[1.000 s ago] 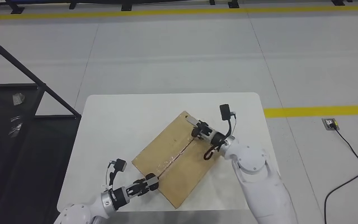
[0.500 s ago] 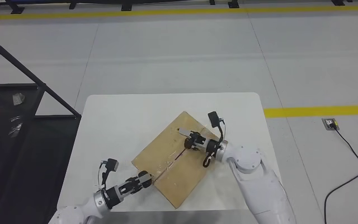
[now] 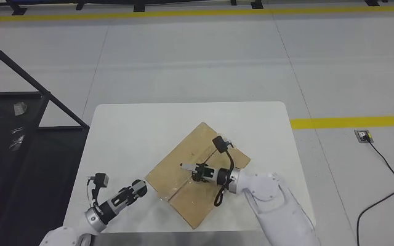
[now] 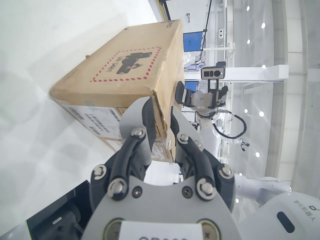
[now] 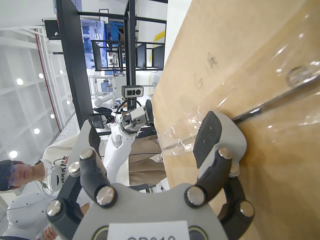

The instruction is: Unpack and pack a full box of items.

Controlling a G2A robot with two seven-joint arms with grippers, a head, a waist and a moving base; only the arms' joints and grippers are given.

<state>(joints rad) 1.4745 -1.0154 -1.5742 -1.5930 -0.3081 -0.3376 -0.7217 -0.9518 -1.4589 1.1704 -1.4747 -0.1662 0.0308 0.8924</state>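
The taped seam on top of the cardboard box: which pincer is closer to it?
The right. The right pincer is on top of the box, one finger at the taped seam. The left pincer is over the table, off the box's corner.

White tabletop (image 3: 123, 135) on pale grey floor (image 3: 184, 61). Yellow floor line (image 3: 184, 12) well beyond tabletop's far edge. Second yellow line (image 3: 341, 122) off tabletop's right side, floor socket (image 3: 363, 135) with black cable (image 3: 383, 161) near it. Black metal frame (image 3: 46, 101) beside tabletop's left side. Round ceiling lights (image 4: 261, 25) overhead.
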